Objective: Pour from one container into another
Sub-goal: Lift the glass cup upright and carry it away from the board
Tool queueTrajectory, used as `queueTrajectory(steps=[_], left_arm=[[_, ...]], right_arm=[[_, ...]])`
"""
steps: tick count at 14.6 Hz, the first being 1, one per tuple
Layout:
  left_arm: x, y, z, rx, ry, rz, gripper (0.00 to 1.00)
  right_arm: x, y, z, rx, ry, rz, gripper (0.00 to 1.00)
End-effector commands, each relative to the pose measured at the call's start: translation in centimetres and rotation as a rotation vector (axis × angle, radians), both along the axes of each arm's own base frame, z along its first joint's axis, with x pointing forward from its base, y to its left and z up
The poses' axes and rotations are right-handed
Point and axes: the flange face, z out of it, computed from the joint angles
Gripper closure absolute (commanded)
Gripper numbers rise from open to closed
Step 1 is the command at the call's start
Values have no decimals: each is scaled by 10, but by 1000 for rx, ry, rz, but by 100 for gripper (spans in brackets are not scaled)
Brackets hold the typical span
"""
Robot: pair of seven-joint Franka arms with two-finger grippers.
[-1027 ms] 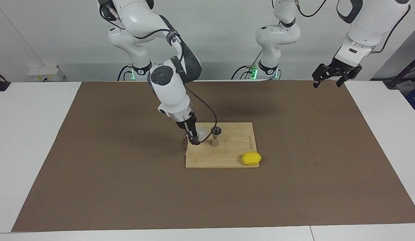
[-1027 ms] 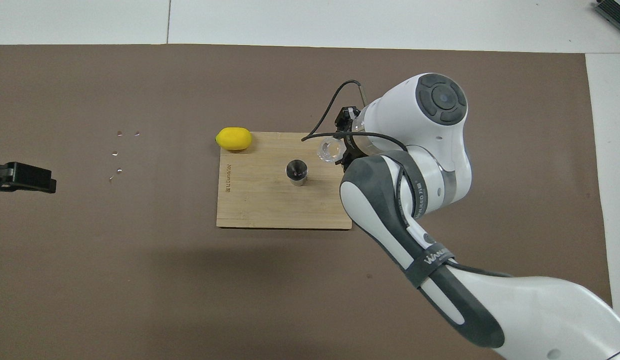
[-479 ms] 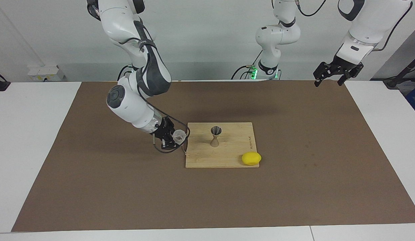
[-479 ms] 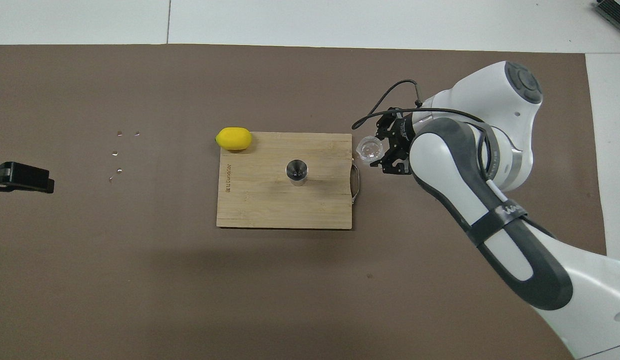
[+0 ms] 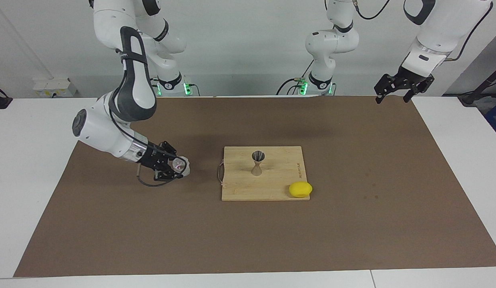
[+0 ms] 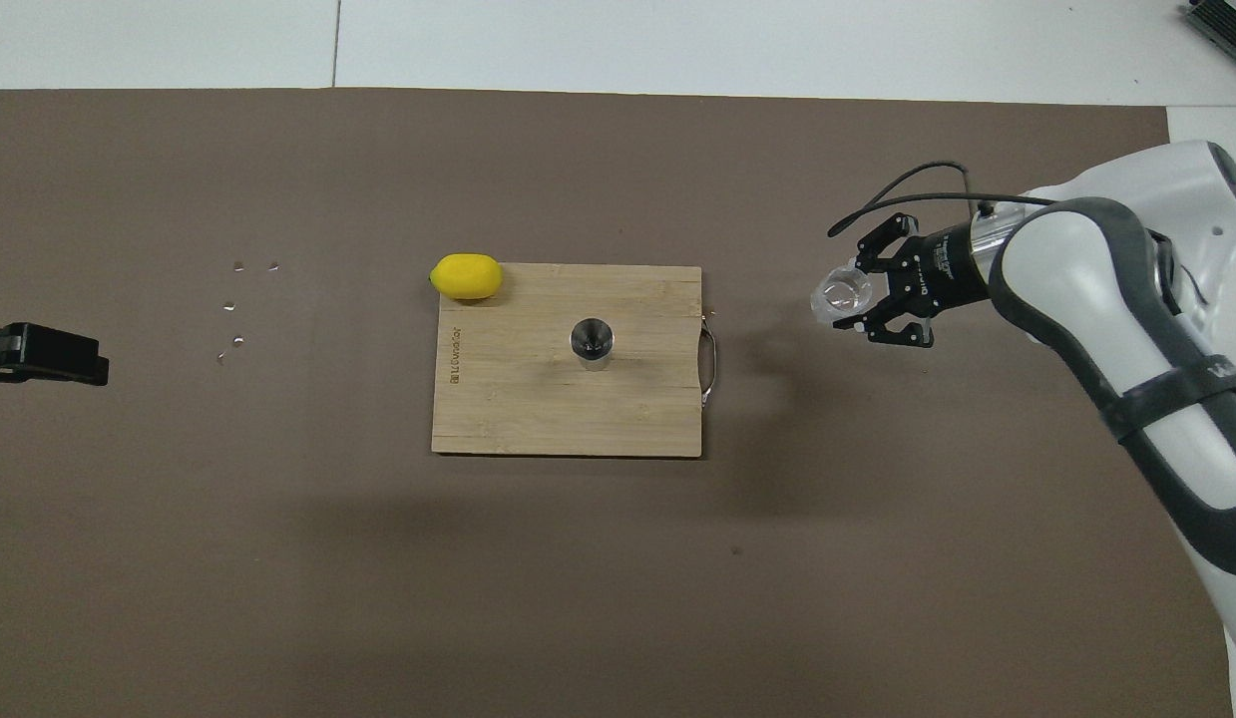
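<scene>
My right gripper (image 5: 176,167) (image 6: 857,299) is shut on the small clear glass tumbler (image 5: 179,165) (image 6: 841,294), holding it tilted on its side above the brown mat, off the board toward the right arm's end of the table. The grey metal jigger (image 5: 258,162) (image 6: 591,344) stands upright near the middle of the wooden cutting board (image 5: 272,188) (image 6: 538,409). Raised over the mat's edge at its own end of the table, my left gripper (image 5: 394,95) waits with open fingers, and only its dark tip (image 6: 44,354) enters the overhead view.
A yellow lemon (image 5: 300,189) (image 6: 466,276) rests at the board's corner farthest from the robots, toward the left arm's end. The board's metal handle (image 5: 220,175) (image 6: 711,364) faces the right arm's end. A few small droplets (image 6: 240,304) dot the brown mat (image 5: 352,224).
My right gripper has carried the glass tumbler away from beside the jigger, off the board and out over the mat toward the right arm's end. The left arm barely moved.
</scene>
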Motion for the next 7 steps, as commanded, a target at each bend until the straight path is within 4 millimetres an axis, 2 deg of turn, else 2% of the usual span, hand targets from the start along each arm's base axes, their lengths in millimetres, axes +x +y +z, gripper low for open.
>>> queueTrajectory(steps=[1, 6, 7], left_arm=[[-5, 2, 7, 20, -3, 12, 0], [-7, 3, 10, 20, -8, 15, 0], [-7, 3, 10, 20, -6, 13, 0]], right_arm=[[-10, -38, -13, 72, -33, -28, 100], [-8, -88, -70, 127, -87, -37, 100], [-7, -91, -77, 133, -102, -38, 100]])
